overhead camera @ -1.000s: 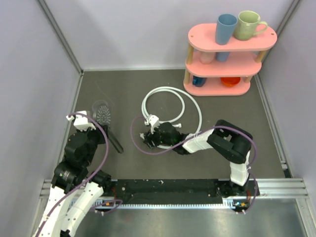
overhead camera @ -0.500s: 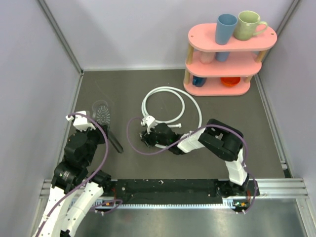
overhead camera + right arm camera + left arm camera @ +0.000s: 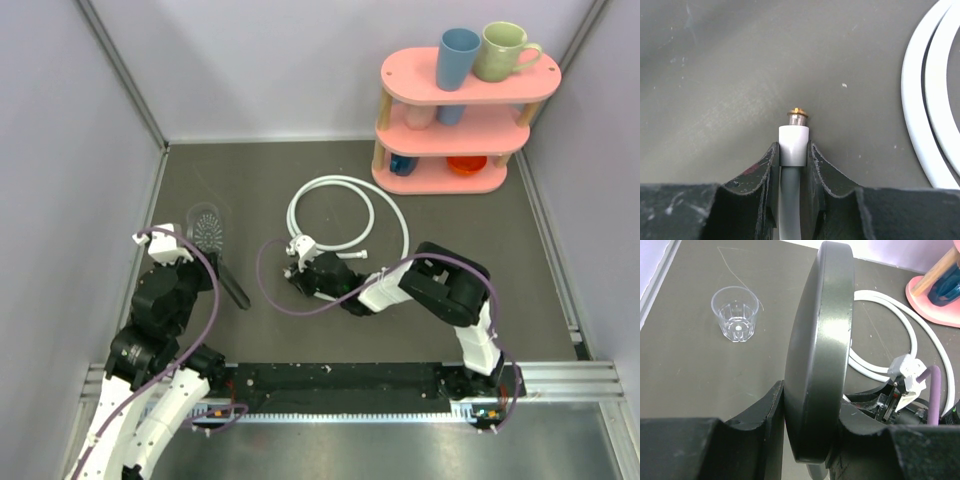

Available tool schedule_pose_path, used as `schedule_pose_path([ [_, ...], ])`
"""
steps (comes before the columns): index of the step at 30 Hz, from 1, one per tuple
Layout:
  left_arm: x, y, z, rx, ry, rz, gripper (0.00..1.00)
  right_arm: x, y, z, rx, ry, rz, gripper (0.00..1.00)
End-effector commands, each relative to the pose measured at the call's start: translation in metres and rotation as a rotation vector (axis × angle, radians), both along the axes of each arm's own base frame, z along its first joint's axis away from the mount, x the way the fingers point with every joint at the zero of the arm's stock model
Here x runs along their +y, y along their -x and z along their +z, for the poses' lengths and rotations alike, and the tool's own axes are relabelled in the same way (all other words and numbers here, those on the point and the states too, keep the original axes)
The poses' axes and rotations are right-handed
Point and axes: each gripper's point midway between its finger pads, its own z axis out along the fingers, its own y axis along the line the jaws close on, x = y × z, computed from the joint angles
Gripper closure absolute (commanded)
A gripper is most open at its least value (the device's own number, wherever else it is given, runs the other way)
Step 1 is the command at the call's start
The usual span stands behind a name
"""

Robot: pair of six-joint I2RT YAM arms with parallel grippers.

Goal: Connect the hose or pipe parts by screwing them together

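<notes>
Left end effector (image 3: pixel 812 410) clamped on the rim of the dark grey shower head (image 3: pixel 822 330), head edge-on at the table's (image 3: pixel 685 365) left side, right end effector (image 3: pixel 792 152) closed on the white hose (image 3: pixel 925 100) at its end fitting (image 3: pixel 794 135), loops lying alongside.

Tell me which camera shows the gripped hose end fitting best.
Right wrist: the end fitting fills the centre, white sleeve and metal tip sharp. Top external hides it under the right arm; left wrist shows only hose loops.
</notes>
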Motion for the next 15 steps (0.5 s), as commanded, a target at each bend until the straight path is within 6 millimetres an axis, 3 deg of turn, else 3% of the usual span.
schedule_pose_path([
  [1,-0.005,-0.01,0.014,-0.032,0.06,0.015,1.0,0.005,0.002,0.054,-0.082,-0.134,-0.002,1.0],
  [2,-0.008,-0.011,0.013,-0.026,0.069,0.001,1.0,-0.001,0.005,0.057,-0.088,-0.135,0.002,1.0],
  [3,-0.01,-0.012,0.013,-0.022,0.076,-0.004,1.0,-0.003,0.006,0.079,-0.114,-0.176,0.002,1.0],
  [6,-0.021,-0.014,0.016,0.002,0.128,-0.033,1.0,-0.018,0.017,0.097,-0.15,-0.207,0.024,1.0],
  [7,-0.026,-0.015,0.018,0.006,0.164,-0.045,1.0,-0.023,0.022,0.118,-0.179,-0.242,0.039,1.0],
  [9,-0.043,-0.013,0.031,-0.014,0.223,-0.127,1.0,-0.036,0.03,0.123,-0.187,-0.248,0.042,1.0],
  [10,-0.048,-0.012,0.036,-0.026,0.258,-0.147,1.0,-0.041,0.034,0.145,-0.221,-0.286,0.054,1.0],
  [11,-0.052,-0.013,0.044,-0.048,0.284,-0.161,1.0,-0.049,0.041,0.141,-0.222,-0.277,0.069,1.0],
  [15,-0.051,-0.016,0.067,-0.064,0.334,-0.139,1.0,-0.072,0.061,0.176,-0.307,-0.369,0.114,1.0],
])
